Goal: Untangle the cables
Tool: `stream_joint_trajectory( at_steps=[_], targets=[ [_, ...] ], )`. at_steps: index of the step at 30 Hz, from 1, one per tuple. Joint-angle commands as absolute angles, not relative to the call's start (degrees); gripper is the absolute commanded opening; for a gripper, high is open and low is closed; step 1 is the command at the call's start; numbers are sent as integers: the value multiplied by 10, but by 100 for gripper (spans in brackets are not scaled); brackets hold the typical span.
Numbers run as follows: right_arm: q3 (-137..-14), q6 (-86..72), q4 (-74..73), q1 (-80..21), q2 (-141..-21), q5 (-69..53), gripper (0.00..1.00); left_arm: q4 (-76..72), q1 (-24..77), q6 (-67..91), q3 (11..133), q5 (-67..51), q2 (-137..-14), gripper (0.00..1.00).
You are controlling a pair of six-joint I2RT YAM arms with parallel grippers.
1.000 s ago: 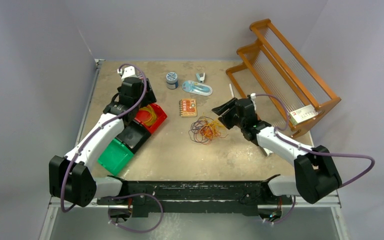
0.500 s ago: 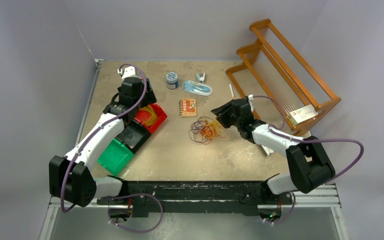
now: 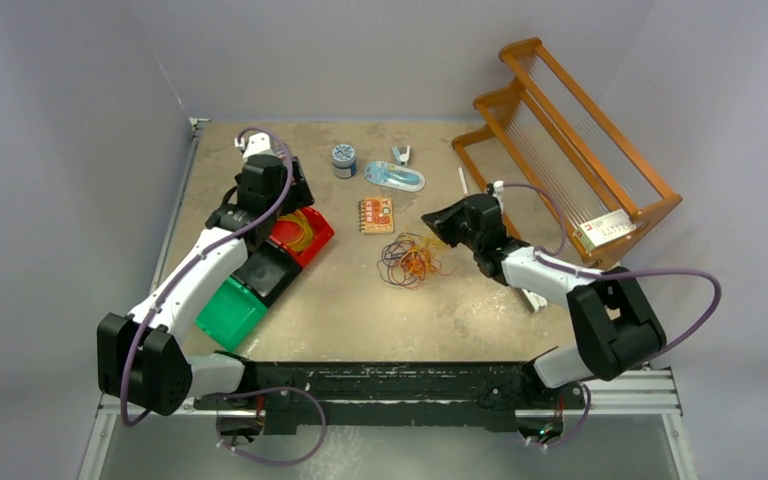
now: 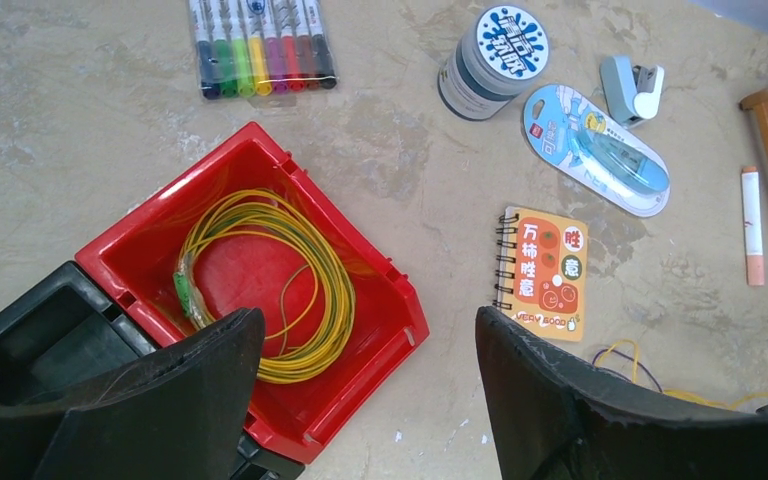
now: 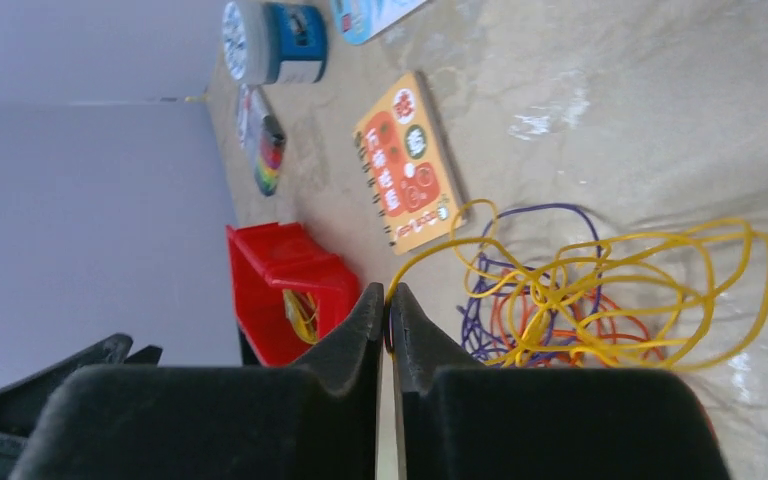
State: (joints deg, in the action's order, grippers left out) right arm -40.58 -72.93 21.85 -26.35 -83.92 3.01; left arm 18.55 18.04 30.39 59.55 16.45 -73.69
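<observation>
The cables [image 3: 408,260] lie as a tangle of purple, orange and yellow loops mid-table, also clear in the right wrist view [image 5: 580,290]. My right gripper [image 3: 429,221] [image 5: 387,292] sits at the tangle's right far edge, shut on a yellow cable strand that runs from the tangle into its fingertips. A separate yellow cable coil [image 4: 310,250] lies inside the red bin [image 4: 260,140] [image 3: 318,240]. My left gripper [image 4: 370,325] [image 3: 295,197] hovers over that bin's far corner, open, with nothing between its fingers.
A black bin [image 3: 265,272] and a green bin [image 3: 230,312] adjoin the red one. An orange notebook [image 3: 376,215], a jar [image 3: 344,160], a blue tape pack [image 3: 395,177], markers [image 4: 260,45] and a pen [image 4: 753,225] lie nearby. A wooden rack [image 3: 560,140] stands back right.
My right gripper has shut on a yellow strand. The left arm has stayed where it was, open.
</observation>
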Motion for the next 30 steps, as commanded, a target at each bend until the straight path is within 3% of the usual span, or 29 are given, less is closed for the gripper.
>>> stream_joint_trajectory(
  at_steps=[1,3,6,21,30],
  targets=[
    [-404,-673,299,-265,-811,-14,3,148,182,310,586,170,-692,79],
    [-406,-658,309,-265,-802,-38,0,133,183,319,576,162,-682,87],
    [-422,-607,293,-265,-781,-70,0,105,182,330,570,121,-680,91],
    [-510,-519,226,-265,-751,-118,0,-268,196,298,420,-51,-665,85],
    [-525,-507,207,-264,-751,-141,0,-484,384,85,321,11,-681,84]
  ],
)
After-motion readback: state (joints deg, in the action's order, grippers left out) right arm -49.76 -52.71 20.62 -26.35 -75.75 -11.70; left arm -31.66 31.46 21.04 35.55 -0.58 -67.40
